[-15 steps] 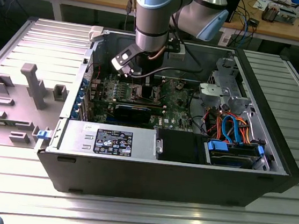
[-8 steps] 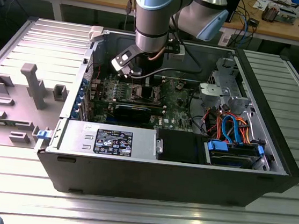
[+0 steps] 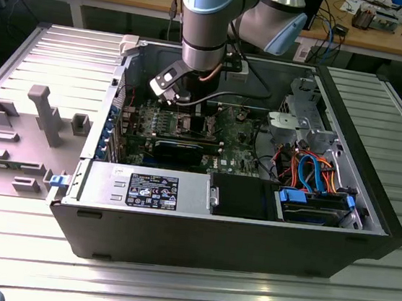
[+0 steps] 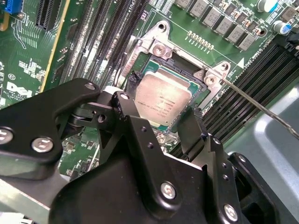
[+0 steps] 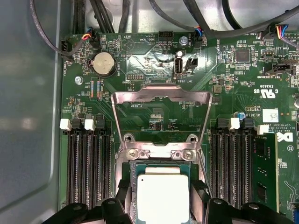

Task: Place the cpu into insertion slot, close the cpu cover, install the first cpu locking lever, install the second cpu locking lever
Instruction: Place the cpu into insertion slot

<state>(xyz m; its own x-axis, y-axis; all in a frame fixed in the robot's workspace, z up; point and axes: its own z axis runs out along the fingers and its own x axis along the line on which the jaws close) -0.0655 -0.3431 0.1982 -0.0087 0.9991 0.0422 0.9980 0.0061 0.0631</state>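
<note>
Claw (image 4: 163, 98) over one cpu (image 5: 162, 198), one cover (image 5: 161, 94) raised

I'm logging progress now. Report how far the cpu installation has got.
Done: the cpu lies flat in the insertion slot. In hand: the gripper hangs directly over it. Left: the cpu cover is swung open, away from the socket, and a locking lever juts free, unlatched.

Exterior view: stands off, looks down slantwise into the open computer case (image 3: 212, 240). First wrist view: close, faces squarely onto the motherboard (image 5: 140, 109). Second wrist view: tilted, peers past the gripper (image 4: 156, 116). Shared by both wrist views: the cpu (image 5: 162, 196) (image 4: 161, 95) in the insertion slot (image 4: 158, 46).
</note>
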